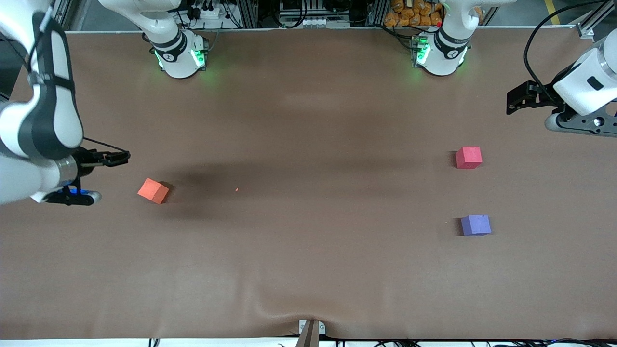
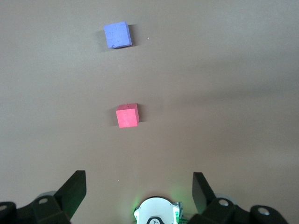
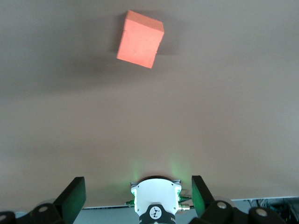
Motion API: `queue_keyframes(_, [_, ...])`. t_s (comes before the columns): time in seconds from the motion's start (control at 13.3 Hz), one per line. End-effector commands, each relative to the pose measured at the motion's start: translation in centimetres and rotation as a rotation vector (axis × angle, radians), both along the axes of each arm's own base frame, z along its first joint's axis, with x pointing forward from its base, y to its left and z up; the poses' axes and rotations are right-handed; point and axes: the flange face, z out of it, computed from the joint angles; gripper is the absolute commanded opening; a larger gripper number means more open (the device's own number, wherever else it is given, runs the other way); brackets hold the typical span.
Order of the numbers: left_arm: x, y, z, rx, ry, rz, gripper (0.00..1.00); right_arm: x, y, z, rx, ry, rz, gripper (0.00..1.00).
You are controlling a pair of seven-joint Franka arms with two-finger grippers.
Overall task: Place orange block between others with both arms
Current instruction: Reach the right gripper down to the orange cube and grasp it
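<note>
The orange block [image 1: 153, 191] [image 3: 139, 39] lies on the brown table toward the right arm's end, turned at an angle. The others sit toward the left arm's end: the pinkish-red cube [image 1: 468, 157] [image 2: 127, 116], and the purple cube [image 1: 476, 225] [image 2: 117, 35] nearer the front camera, with a gap between them. My right gripper [image 1: 119, 157] [image 3: 138, 191] hangs open and empty above the table beside the orange block, toward the table's end. My left gripper [image 1: 516, 100] [image 2: 139, 186] hangs open and empty over the table's end, apart from the pinkish-red cube.
Both arm bases [image 1: 181, 55] [image 1: 439, 53] glow green along the table's back edge. The brown table cover [image 1: 308, 120] has a wrinkle [image 1: 284, 308] by a small bracket [image 1: 311, 331] at the front edge. Cables and equipment stand off the table past the bases.
</note>
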Motion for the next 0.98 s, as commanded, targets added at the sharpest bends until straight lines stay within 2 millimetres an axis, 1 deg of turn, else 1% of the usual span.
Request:
queue_keyframes(0.0, [-0.3, 0.0, 0.3, 0.012, 0.004, 0.005, 1.0, 0.3, -0.2, -4.1, 0.014, 0.074, -0.019, 1.0])
queue_keyframes(0.08, [-0.3, 0.0, 0.3, 0.011, 0.005, 0.005, 1.0, 0.3, -0.4, -5.7, 0.015, 0.103, -0.024, 1.0])
queue_keyframes(0.15, [-0.3, 0.0, 0.3, 0.011, 0.005, 0.005, 1.0, 0.3, -0.4, -6.7, 0.016, 0.118, -0.026, 1.0])
queue_keyframes(0.3, [-0.2, -0.1, 0.1, 0.011, 0.008, 0.003, 1.0, 0.5, -0.2, -7.9, 0.007, 0.13, -0.043, 1.0])
queue_keyframes(0.38, [-0.2, 0.0, 0.2, 0.012, 0.006, 0.005, 1.0, 0.7, 0.1, -8.7, 0.038, 0.125, -0.06, 1.0])
queue_keyframes(0.68, [-0.2, -0.1, 0.2, 0.012, 0.006, 0.005, 1.0, 3.0, 0.0, -9.3, 0.04, -0.034, -0.079, 1.0])
queue_keyframes(0.75, [-0.2, -0.1, 0.1, 0.013, 0.007, 0.005, 1.0, 3.4, -0.1, -10.0, 0.034, -0.06, -0.08, 1.0])
queue_keyframes(0.9, [-0.2, -0.1, 0.0, 0.013, 0.009, 0.005, 1.0, 3.7, -0.4, -12.7, 0.017, -0.058, -0.109, 1.0])
